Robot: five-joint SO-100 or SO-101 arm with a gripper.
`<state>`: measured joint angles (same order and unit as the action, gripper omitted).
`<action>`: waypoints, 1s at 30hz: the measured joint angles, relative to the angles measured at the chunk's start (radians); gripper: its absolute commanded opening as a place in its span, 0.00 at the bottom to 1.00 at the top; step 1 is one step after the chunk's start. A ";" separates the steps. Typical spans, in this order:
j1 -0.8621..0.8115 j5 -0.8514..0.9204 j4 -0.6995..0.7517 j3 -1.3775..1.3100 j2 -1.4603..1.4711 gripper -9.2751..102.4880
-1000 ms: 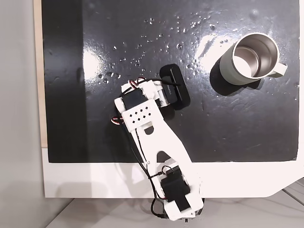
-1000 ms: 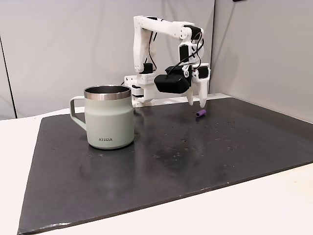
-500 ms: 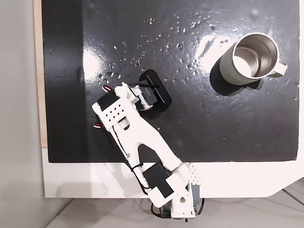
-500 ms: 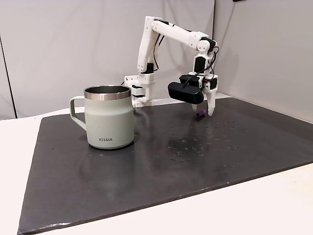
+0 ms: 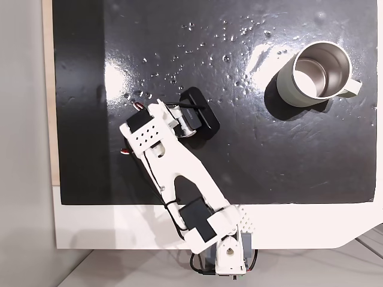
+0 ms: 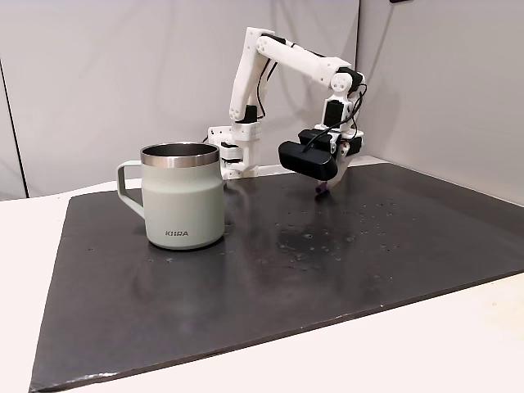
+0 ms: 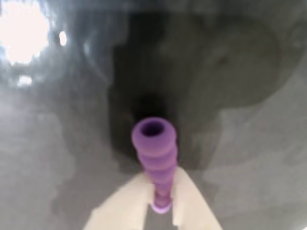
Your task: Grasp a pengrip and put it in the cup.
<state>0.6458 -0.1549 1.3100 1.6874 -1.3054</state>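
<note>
Top fixed view, left to right: arm over dark mat (image 5: 90,89), wrist nudged slightly right since half a second ago; cup (image 5: 315,73) far right, unmoved. Side view: cup (image 6: 182,196) left, jaws (image 6: 324,187) right, now lower, almost on mat. Pengrip (image 7: 156,158) clamped between cream fingertips (image 7: 124,206), open end toward camera; purple tip (image 6: 322,190) peeks below jaws, earlier lying free on mat.
</note>
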 measured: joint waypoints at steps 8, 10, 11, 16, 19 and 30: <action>-0.021 0.012 0.020 0.000 -0.012 0.08; -0.040 0.025 0.054 -0.020 -0.041 0.08; -0.052 0.035 0.077 -0.041 -0.061 0.08; -0.169 0.126 0.227 -0.175 -0.175 0.08; -0.287 0.212 0.311 -0.245 -0.238 0.08; -0.822 0.609 0.422 -0.532 -0.262 0.08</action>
<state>-0.1764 0.4541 1.7319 1.1551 -1.5677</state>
